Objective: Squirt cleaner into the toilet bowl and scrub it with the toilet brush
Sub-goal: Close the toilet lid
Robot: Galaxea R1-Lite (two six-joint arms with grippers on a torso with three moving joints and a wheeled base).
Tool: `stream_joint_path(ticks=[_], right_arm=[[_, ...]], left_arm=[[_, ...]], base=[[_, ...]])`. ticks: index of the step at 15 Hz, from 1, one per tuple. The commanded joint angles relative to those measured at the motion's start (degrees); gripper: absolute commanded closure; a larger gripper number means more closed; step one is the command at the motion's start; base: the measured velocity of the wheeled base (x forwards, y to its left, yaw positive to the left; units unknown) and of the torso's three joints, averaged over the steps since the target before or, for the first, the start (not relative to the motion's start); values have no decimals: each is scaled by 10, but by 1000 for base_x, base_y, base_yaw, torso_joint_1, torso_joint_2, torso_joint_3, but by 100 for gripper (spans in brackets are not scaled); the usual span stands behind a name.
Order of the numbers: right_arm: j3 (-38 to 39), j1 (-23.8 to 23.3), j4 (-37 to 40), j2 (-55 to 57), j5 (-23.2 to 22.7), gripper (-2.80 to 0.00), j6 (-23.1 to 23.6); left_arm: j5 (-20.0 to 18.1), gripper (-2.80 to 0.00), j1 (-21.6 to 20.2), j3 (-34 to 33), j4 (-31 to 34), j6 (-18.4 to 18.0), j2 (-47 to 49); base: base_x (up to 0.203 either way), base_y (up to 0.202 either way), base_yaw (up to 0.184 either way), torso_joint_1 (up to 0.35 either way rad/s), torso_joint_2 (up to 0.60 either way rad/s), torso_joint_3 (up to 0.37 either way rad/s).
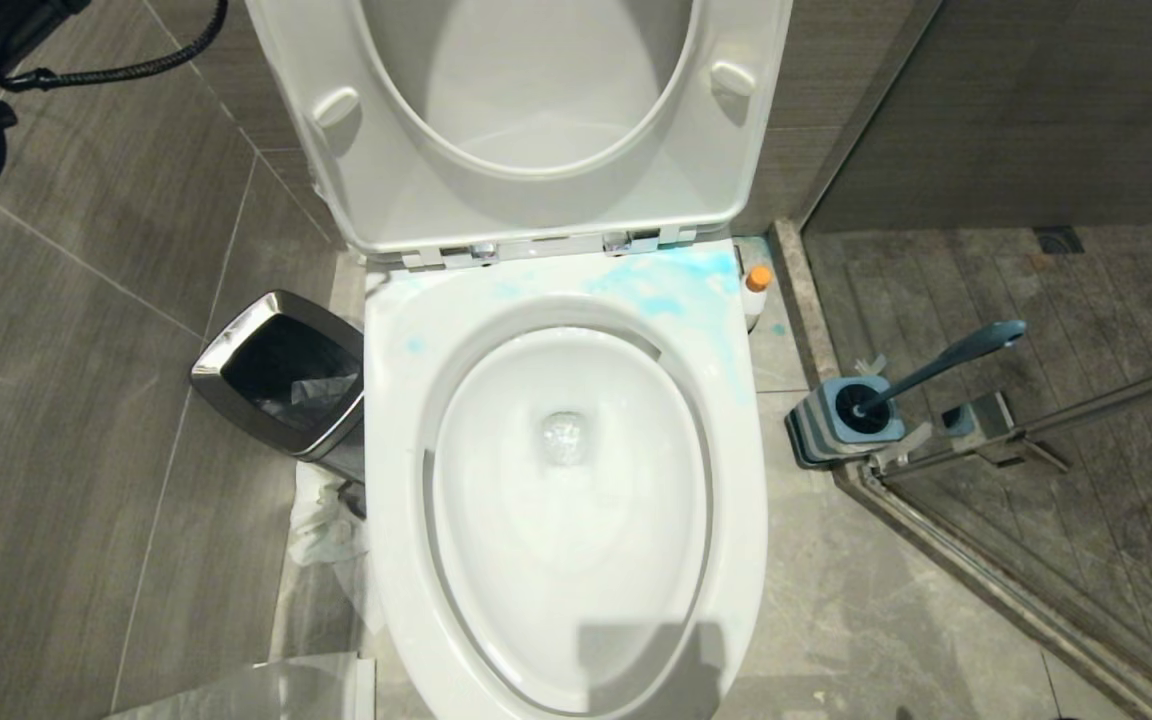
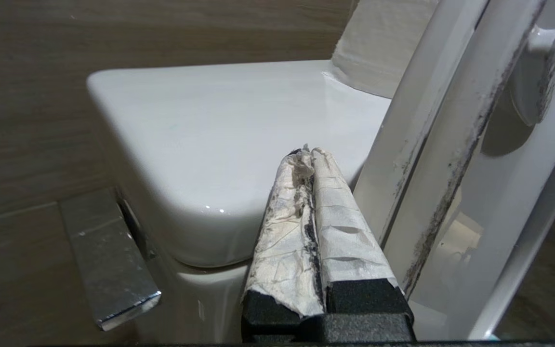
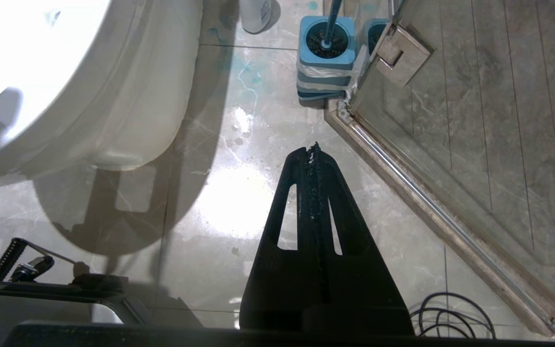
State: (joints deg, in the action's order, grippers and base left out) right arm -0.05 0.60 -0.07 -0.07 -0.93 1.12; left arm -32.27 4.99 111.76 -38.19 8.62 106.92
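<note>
Since the toilet brush (image 1: 936, 372) stands in its holder (image 1: 841, 420) on the robot's right, handle leaning further right, the right gripper (image 3: 313, 149), pressed together and empty, is nearer; the left gripper (image 2: 309, 154), also pressed together, sits by the tank (image 2: 219, 144).

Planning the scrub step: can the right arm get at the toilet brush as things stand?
Probably yes. The right gripper hangs shut over bare floor, and the toilet brush stands in its holder ahead with nothing between.

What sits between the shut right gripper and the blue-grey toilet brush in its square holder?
Nothing: right wrist view shows only bare glossy floor tile between the right gripper and the toilet brush in its holder.
</note>
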Motion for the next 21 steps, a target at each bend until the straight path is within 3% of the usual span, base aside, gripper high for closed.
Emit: stream_joint_path(ticks=[1,6,9,11,14,16,21], right_arm=[[0,0,0,1,0,0,0],[0,0,0,1,0,0,0],[0,0,0,1,0,0,0],[0,0,0,1,0,0,0],[0,0,0,1,0,0,0],[0,0,0,1,0,0,0],[0,0,0,1,0,0,0]], left_arm=[[-29,0,1,-3,10,53,-6],[-107,0,-1,-62,48,291,-86],[-178,0,-16,-160,91,384,-175],[-202,0,-42,-253,142,412,-257],[-236,0,-65,-360,283,424,-378],[-253,0,-85,-390,363,420,-415],[-255,0,-87,-389,380,419,-417]], base=[[0,0,0,0,0,0],[0,0,0,0,0,0],[0,0,0,0,0,0],[0,0,0,0,0,0],[0,0,0,0,0,0],[0,0,0,0,0,0],[0,0,0,0,0,0]])
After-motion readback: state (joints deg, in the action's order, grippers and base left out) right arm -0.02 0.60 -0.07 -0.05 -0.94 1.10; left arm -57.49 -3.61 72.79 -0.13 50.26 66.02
